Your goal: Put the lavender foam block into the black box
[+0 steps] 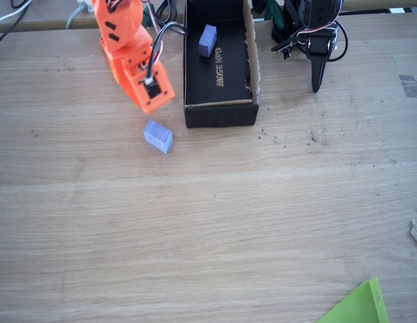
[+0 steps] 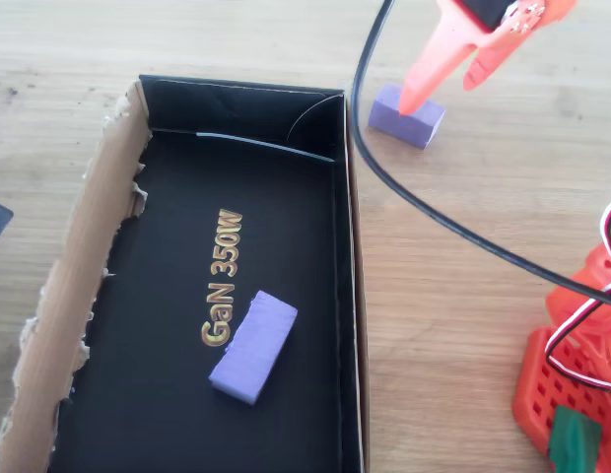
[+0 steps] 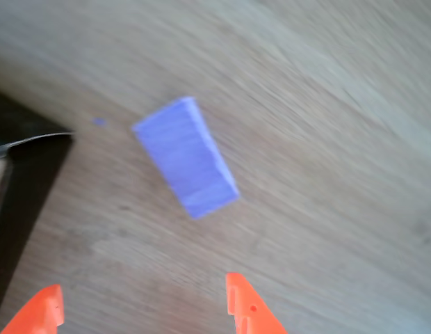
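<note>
The lavender foam block (image 1: 158, 136) lies on the wooden table just left of the black box's near end, chunky with a slanted end. My orange gripper (image 2: 441, 91) hovers over it, open, one fingertip above the block (image 2: 406, 114). In the wrist view the block (image 3: 188, 156) lies ahead of the spread fingers (image 3: 247, 306), apart from them, with nothing held. The black box (image 1: 195, 81) stands open-topped with torn brown edges and gold "GaN 350W" lettering. A slimmer blue-violet block (image 2: 253, 346) lies inside it.
A black cable (image 2: 404, 197) runs from the arm by the box's left wall in the overhead view. The arm's orange base (image 2: 572, 384) stands beside the box. A green sheet corner (image 1: 360, 306) sits at the table's near right edge.
</note>
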Robot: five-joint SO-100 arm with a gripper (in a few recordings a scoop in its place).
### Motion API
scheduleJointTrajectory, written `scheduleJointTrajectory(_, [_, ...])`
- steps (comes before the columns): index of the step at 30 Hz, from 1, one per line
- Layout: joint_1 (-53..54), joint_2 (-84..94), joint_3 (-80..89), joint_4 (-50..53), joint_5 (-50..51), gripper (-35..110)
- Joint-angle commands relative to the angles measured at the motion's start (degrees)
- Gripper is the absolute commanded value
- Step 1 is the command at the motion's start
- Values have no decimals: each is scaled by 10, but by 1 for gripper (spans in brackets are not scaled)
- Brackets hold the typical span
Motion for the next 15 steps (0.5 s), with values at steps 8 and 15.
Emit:
scheduleJointTrajectory(8, [32,0,-18,-17,-28,31])
scheduleJointTrajectory(15, [32,-12,-43,-26,-30,34])
